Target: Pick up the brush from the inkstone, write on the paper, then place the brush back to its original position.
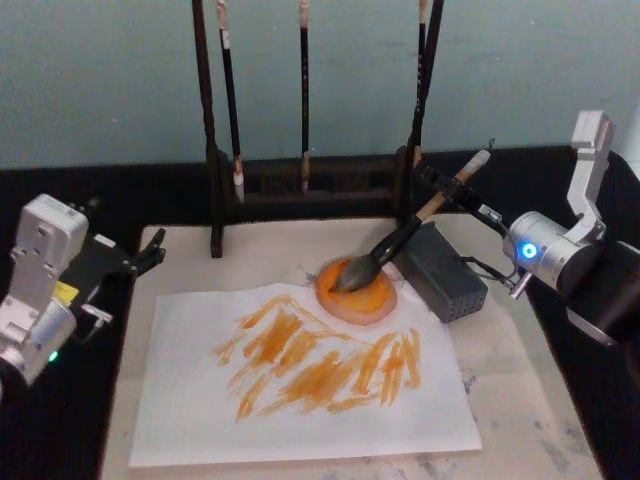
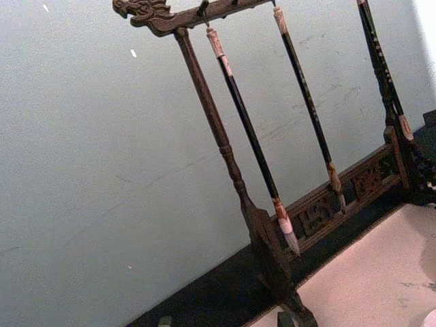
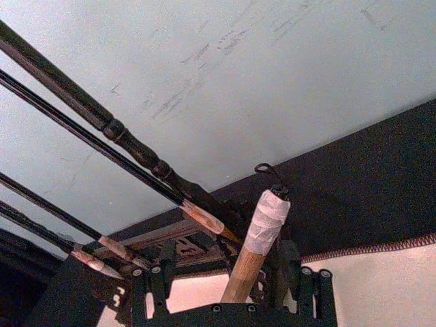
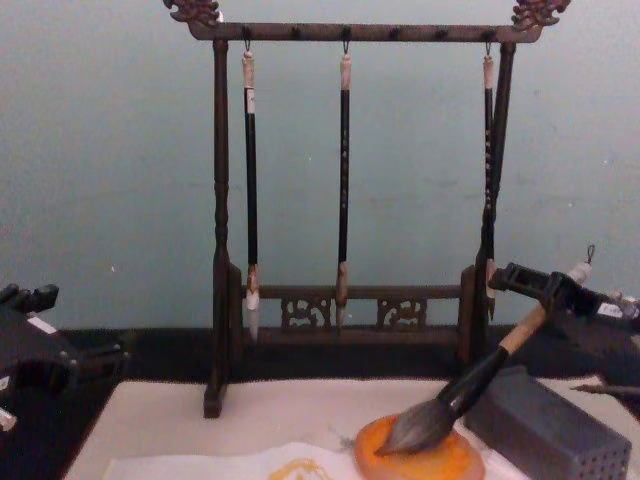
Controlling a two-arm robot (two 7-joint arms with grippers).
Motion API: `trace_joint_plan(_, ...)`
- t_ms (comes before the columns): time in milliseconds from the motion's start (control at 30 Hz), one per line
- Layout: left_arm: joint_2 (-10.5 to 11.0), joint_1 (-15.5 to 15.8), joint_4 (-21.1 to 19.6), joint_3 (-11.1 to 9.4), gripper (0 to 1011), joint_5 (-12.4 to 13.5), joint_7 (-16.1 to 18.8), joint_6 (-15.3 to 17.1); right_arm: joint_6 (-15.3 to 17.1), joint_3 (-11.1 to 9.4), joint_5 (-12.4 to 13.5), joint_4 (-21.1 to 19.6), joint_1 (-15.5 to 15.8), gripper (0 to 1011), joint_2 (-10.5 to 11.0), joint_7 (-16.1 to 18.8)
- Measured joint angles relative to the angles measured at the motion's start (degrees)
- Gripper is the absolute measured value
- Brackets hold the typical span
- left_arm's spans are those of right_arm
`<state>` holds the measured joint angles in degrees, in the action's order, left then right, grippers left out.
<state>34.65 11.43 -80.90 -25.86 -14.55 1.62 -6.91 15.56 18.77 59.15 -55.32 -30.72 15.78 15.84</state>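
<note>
The brush [image 1: 400,238] lies slanted, its bushy dark bristles resting on the round orange inkstone [image 1: 372,298] and its handle rising to the back right. My right gripper [image 1: 447,190] is around the upper handle just below the white-wrapped end [image 3: 267,219]. It stands open, with a gap showing beside the handle in the right wrist view. From the chest view, the brush [image 4: 470,385] meets the inkstone [image 4: 440,462] bristles first. The paper [image 1: 300,400] bears several orange strokes. My left gripper [image 1: 148,252] is parked open at the table's left edge, away from everything.
A dark wooden brush stand [image 1: 300,185] with three thin hanging brushes [image 4: 343,180] crosses the back of the mat. A grey rectangular block [image 1: 447,270] sits right of the inkstone, under the brush handle. The beige mat [image 1: 520,400] surrounds the paper.
</note>
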Motion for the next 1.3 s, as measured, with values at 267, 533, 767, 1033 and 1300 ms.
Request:
trace_joint_plan(267, 0.0, 0.0, 0.0, 0.0, 1001, 0.0, 0.0, 0.0, 0.0, -0.1, 0.0, 0.0, 0.0, 786, 0.0, -0.1)
trace_joint_plan(533, 0.0, 0.0, 0.0, 0.0, 1001, 0.0, 0.0, 0.0, 0.1, -0.1, 0.0, -0.1, 0.1, 539, 0.0, -0.2)
trace_joint_plan(767, 0.0, 0.0, 0.0, 0.0, 1001, 0.0, 0.0, 0.0, 0.1, -0.1, 0.0, -0.1, 0.1, 330, 0.0, -0.2)
trace_joint_plan(1033, 0.0, 0.0, 0.0, 0.0, 1001, 0.0, 0.0, 0.0, 0.1, -0.1, 0.0, -0.1, 0.1, 178, 0.0, -0.2)
trace_joint_plan(1300, 0.0, 0.0, 0.0, 0.0, 1001, 0.0, 0.0, 0.0, 0.1, -0.1, 0.0, -0.1, 0.1, 179, 0.0, -0.2)
